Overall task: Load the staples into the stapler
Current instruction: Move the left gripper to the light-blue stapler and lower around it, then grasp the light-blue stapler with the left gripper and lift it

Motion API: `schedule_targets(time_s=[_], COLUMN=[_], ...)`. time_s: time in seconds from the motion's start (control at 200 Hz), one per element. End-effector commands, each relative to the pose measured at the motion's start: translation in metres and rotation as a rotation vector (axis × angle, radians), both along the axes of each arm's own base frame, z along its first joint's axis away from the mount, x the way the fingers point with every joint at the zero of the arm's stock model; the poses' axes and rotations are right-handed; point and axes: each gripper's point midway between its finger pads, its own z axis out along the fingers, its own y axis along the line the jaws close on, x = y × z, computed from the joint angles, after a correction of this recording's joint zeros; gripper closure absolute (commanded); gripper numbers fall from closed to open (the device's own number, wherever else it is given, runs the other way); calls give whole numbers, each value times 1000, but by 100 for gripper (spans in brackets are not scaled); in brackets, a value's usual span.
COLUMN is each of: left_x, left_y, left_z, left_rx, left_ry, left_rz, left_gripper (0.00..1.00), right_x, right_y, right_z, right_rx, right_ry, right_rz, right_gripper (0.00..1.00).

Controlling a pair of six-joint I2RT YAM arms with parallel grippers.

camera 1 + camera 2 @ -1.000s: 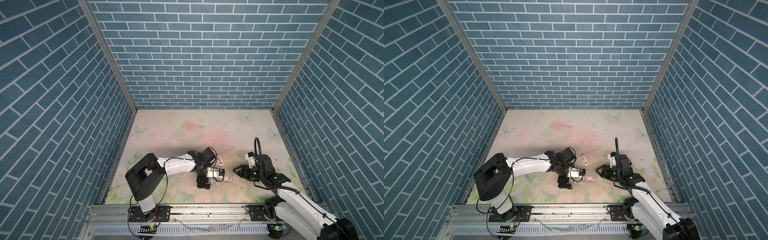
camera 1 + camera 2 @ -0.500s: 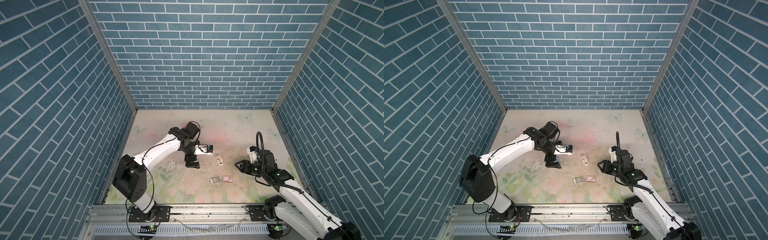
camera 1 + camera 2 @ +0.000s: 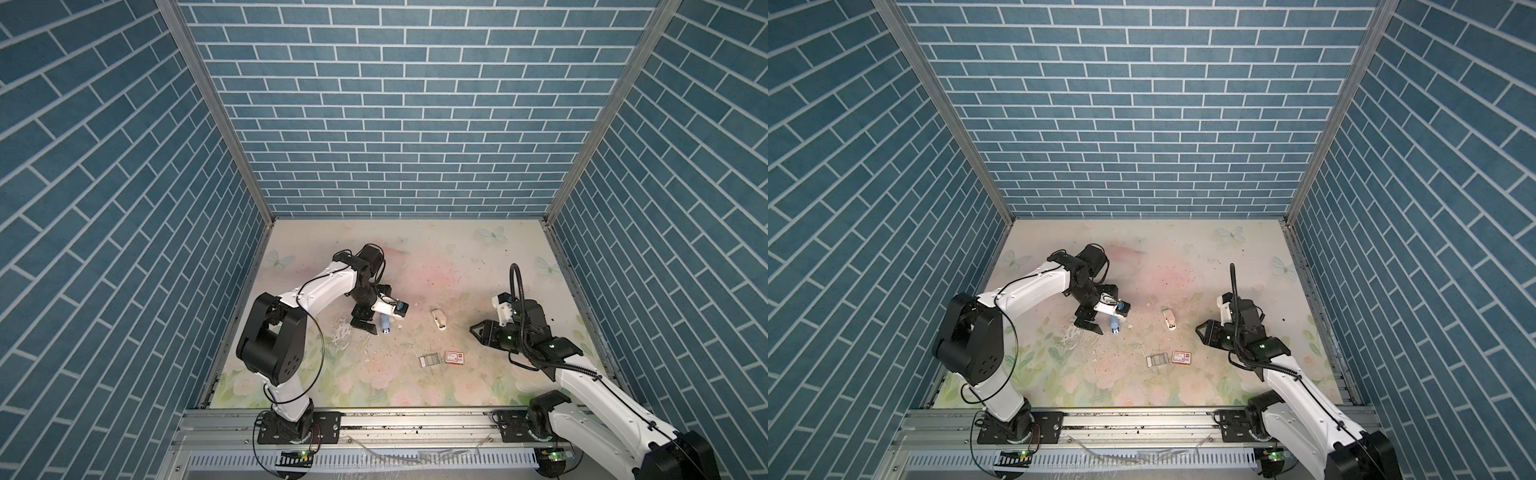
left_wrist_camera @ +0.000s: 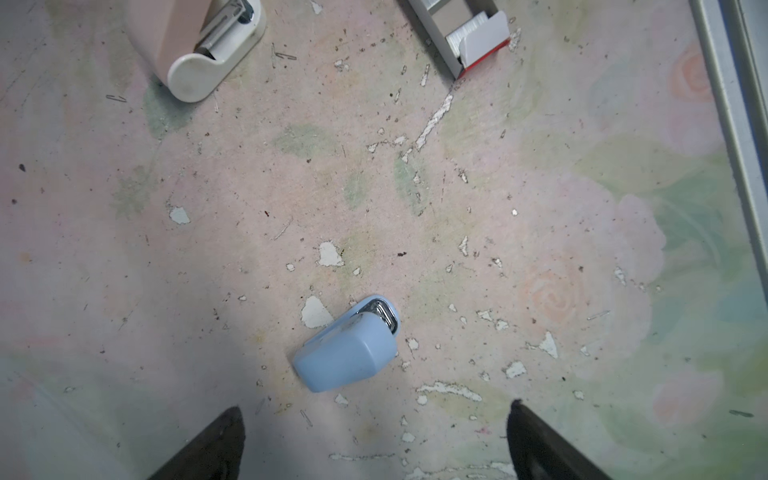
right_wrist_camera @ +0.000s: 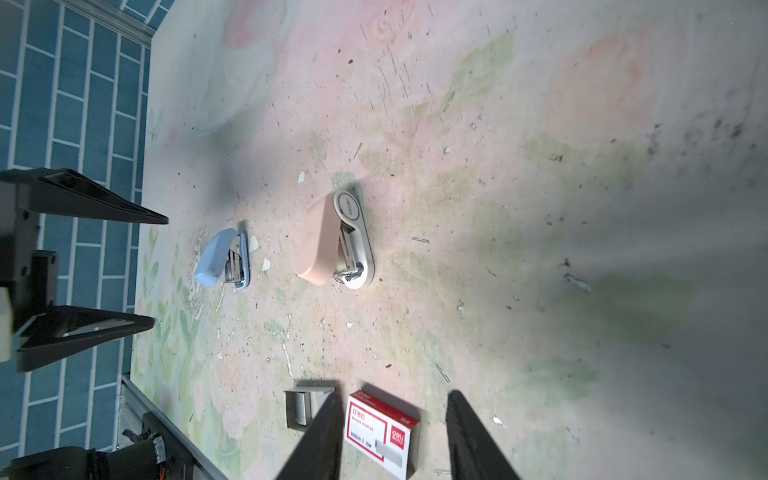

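Blue stapler [image 4: 345, 349] lay just ahead of the left jaws, spread wide, empty; its length slanted across their gap. Right jaws, half-spread, held nothing.

walls [image 3: 395, 124] teal-blue, running brick pattern, white mortar lines. table [image 3: 436, 257] pale cream, faded pink roses, green leaves, light blue butterflies, with white chipped patches and dark specks. small stapler [image 4: 347, 347] light blue, chrome metal at the nose. bigger stapler [image 5: 318, 245] dusty pink top, off-white base. staple box [image 5: 380, 432] white label, red border, red logo. tray [image 5: 301, 405] grey; staples [image 4: 465, 30] in it pale silvery. left arm [image 3: 320, 289] and right arm [image 3: 598, 386] white with black joints. left gripper [image 4: 374, 407] and right gripper [image 5: 395, 392] black. rail [image 3: 415, 419] silver.
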Motion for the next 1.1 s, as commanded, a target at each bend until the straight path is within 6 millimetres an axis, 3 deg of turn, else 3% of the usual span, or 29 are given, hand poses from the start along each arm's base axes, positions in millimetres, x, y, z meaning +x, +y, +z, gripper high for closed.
schedule_targets(time_s=[0.0, 0.2, 0.765, 0.93, 1.095], left_x=[6, 19, 9, 5, -1], left_y=[1, -6, -5, -7, -5], left_z=[-16, -28, -39, -38, -37], left_rx=[9, 16, -17, -24, -17], left_ry=[-42, -24, -45, -27, -4], left_rz=[-95, -55, -73, -66, -63], left_gripper=[2, 10, 25, 40, 49], right_x=[-4, -7, -3, -3, -3], right_y=[-11, -16, -21, -22, -22], right_z=[-4, -9, -15, -17, -17], right_rx=[-17, -27, -47, -46, -47], right_ry=[9, 23, 37, 40, 40], right_rz=[-57, -87, -125, -133, -134], right_gripper=[58, 59, 60, 61, 61])
